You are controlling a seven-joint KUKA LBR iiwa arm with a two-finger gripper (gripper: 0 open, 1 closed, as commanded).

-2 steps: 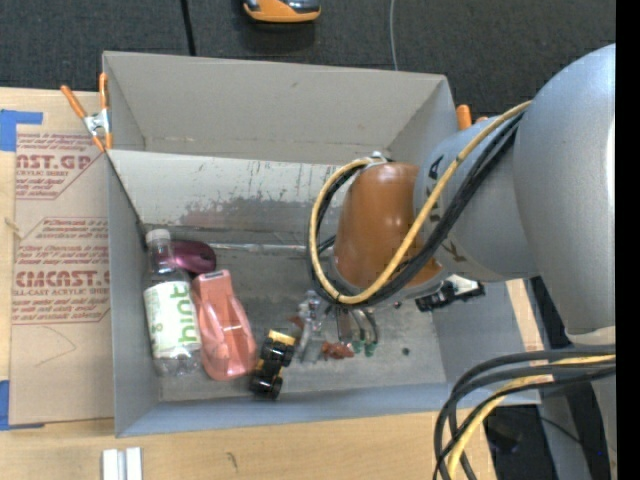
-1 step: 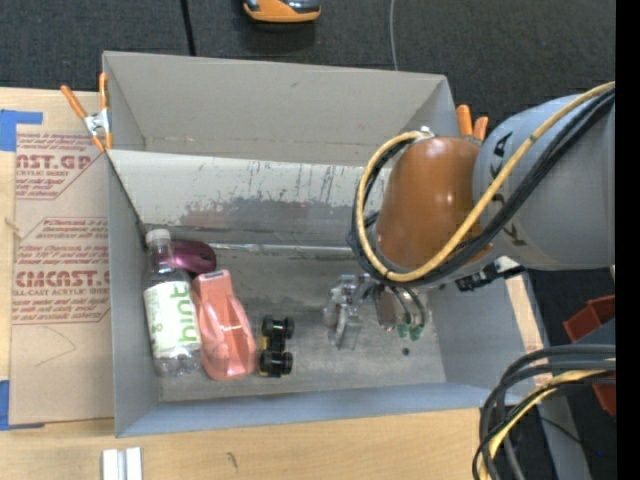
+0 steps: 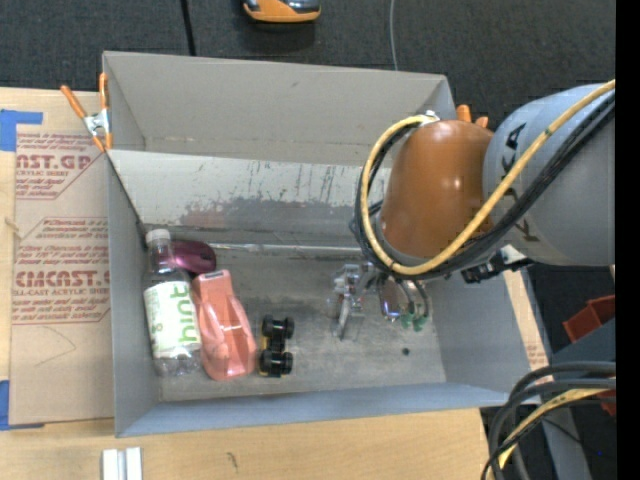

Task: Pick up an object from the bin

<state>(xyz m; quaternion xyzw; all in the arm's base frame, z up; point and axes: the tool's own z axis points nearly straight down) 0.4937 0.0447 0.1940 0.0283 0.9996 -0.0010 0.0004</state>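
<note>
The arm is reaching in from the right over the bin's right rim, its wrist under the rounded orange cover and looped by a yellow cable. It is pointing steeply down, and the tool is hanging low over the bare floor in the right half of the bin. Whether the tool is released or clenched cannot be told, and nothing is showing in its grasp.

The bin's floor is lying open around the tool, with clear room toward the near wall and the far sloping wall. All the things are sitting along the left wall. A clear bottle with a pale label is lying against that wall. A pink soft-looking object is lying just beside the bottle on its right, touching it. A dark purple rounded piece is resting at the bottle's far end. A small black wheeled toy is sitting just right of the pink object. It is the thing nearest the tool, though apart from it.
</note>
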